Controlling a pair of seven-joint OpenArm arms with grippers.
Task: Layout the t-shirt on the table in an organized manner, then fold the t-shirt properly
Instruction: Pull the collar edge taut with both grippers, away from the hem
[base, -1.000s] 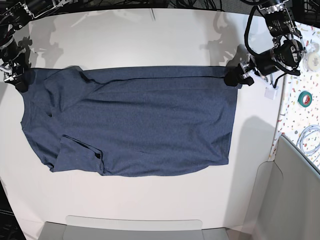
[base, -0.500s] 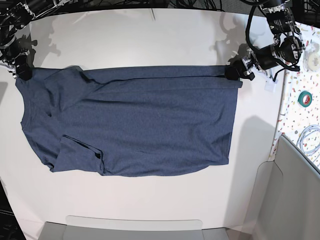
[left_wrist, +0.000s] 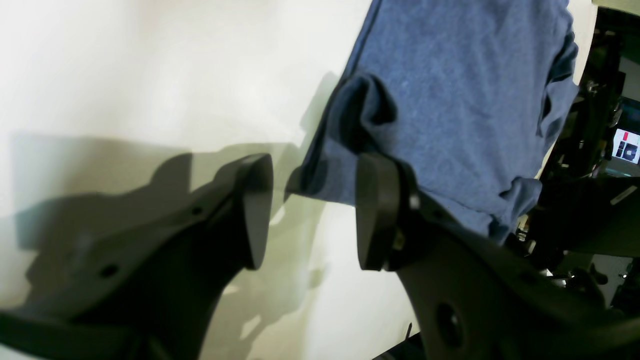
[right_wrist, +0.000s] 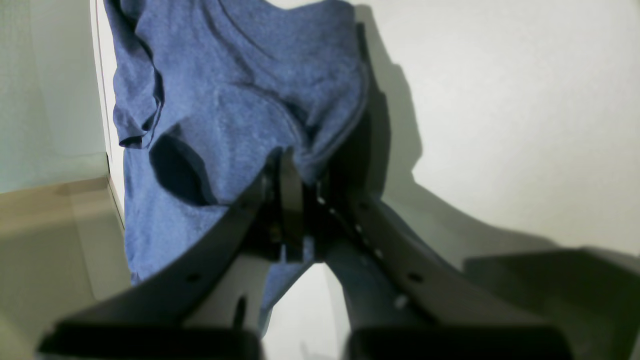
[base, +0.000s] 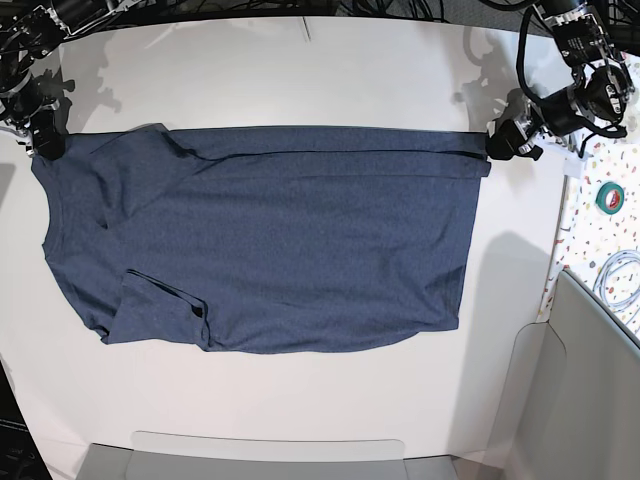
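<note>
right gripper (right_wrist: 295, 200) pinching t-shirt (base: 270, 240) shoulder corner, shirt flat on table (base: 300, 70), left gripper (left_wrist: 310, 210) jaws apart beside the hem corner; one-sided pull likely skews or bunches the far edge

Clutter along the right edge, off the main surface

A narrow speckled confetti-patterned strip (base: 585, 215) runs down the right side of the base view; on it lie a green roll of tape (base: 611, 197) and, nearer the camera, a coil of pale cable (base: 618, 283). Dark cables (base: 400, 8) bunch along the far edge. In the left wrist view a small lit screen (left_wrist: 627, 145) glows among dark equipment.
</note>
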